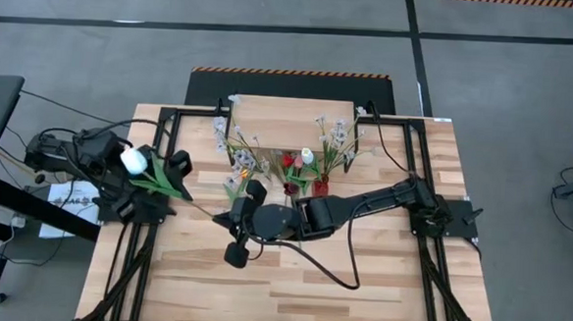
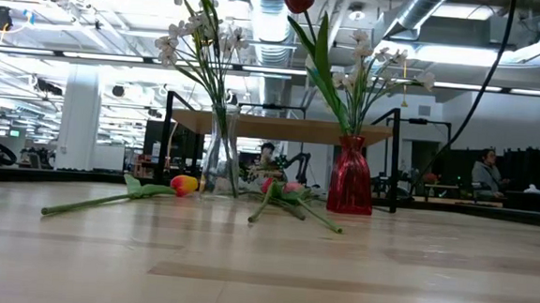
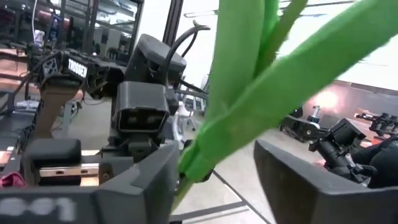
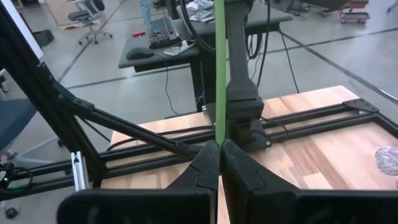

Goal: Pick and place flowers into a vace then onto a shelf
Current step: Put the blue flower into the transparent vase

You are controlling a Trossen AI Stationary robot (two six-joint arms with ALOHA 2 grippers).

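Right gripper (image 4: 219, 146) sits over the middle of the tabletop (image 1: 359, 282), arm reaching in from the right side. Its jaws are fully closed on a thin green stem (image 4: 219, 74), which rises straight out from between the fingertips.

That stem belongs to a white tulip (image 1: 134, 159) held across the gap between the two arms; bloom and leaves lie at the left arm, in the high view.

Left gripper (image 3: 214, 177) is at the left edge of the tabletop. Its jaws stand partly apart around the tulip's leafy part (image 3: 249, 93); one finger touches the leaves, the other is clear of them. Whether it has a firm hold cannot be told.

Shelf (image 1: 294, 117) stands at the far edge of the tabletop. In front of it, a clear vase (image 2: 220, 163) holds white-lilac sprays, and a red vase (image 2: 350, 175) holds a red tulip with more sprays.

Several loose flowers lie flat on the tabletop near the vases: an orange-yellow tulip (image 2: 184, 184) beside the clear vase, a cluster of tulips between the two vases.

A seated person (image 2: 486, 169) shows in the room beyond
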